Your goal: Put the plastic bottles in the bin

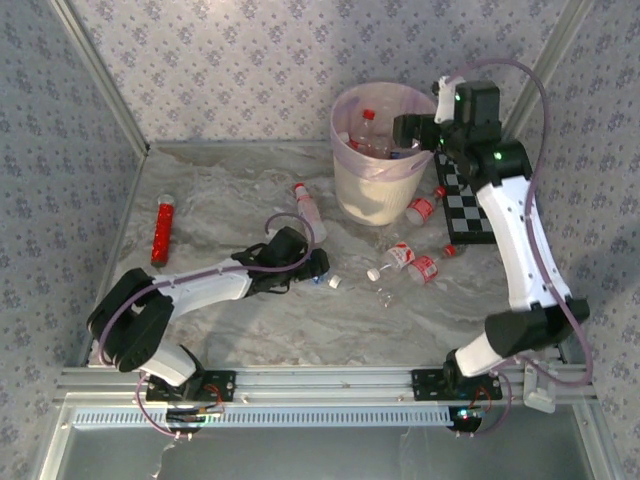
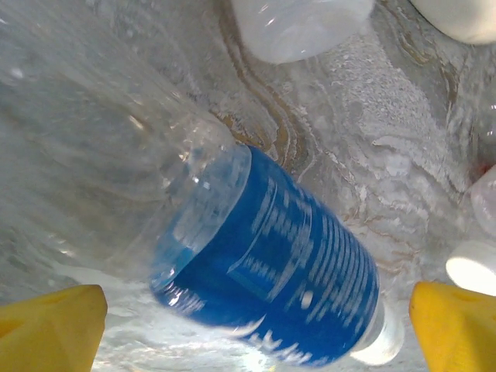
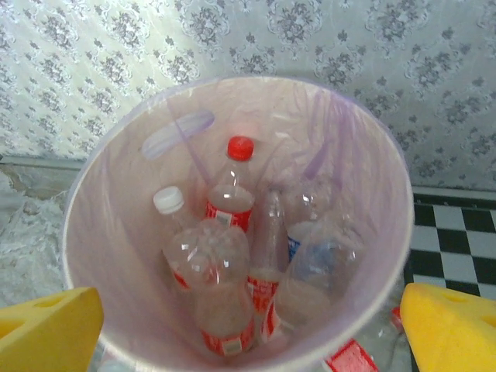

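Observation:
A blue-labelled clear bottle (image 2: 287,271) lies on the marble table between my left gripper's (image 2: 252,329) yellow fingers (image 2: 50,325), which stand wide apart and clear of it. In the top view the left gripper (image 1: 308,262) is low at the table's middle. My right gripper (image 1: 405,132) hovers open over the bin (image 1: 350,190), with nothing between its fingertips (image 3: 453,325). Inside the bin (image 3: 108,201) lie several bottles (image 3: 225,310), among them one with a red cap (image 3: 240,147). Loose bottles lie by the bin (image 1: 422,210), to its left (image 1: 308,205) and in front (image 1: 412,262).
A long red tube (image 1: 161,230) lies at the far left. A chequered board (image 1: 465,205) sits right of the bin. A clear bottle (image 1: 383,295) lies near the left gripper. Another clear bottle (image 2: 294,23) lies just beyond the blue one.

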### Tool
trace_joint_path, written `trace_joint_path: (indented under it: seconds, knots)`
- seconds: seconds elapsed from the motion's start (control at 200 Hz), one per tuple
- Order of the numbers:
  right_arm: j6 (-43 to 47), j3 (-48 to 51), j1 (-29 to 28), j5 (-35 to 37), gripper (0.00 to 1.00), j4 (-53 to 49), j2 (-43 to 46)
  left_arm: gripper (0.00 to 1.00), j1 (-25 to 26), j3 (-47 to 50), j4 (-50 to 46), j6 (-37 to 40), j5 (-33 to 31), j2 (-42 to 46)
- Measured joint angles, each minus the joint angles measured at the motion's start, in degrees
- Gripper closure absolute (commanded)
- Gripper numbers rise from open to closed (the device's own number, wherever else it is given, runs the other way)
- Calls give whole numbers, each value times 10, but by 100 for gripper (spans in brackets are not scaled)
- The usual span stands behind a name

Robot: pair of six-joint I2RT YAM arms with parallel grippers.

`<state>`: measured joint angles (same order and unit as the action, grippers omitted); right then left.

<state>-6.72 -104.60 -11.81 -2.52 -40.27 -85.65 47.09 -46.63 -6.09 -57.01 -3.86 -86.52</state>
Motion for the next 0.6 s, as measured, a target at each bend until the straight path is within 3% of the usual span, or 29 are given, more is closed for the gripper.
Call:
trace_joint_path:
  seconds: [0.205,0.395,0.6]
  knots:
    - [-19,125,16,-14,0,15,72,3,17,18,61,-130,8,-46]
    - [-33,193,37,-20,0,18,124,33,22,26,81,-193,2,-60]
    - [-47,266,61,-44,0,35,194,45,24,26,78,-220,-2,-60]
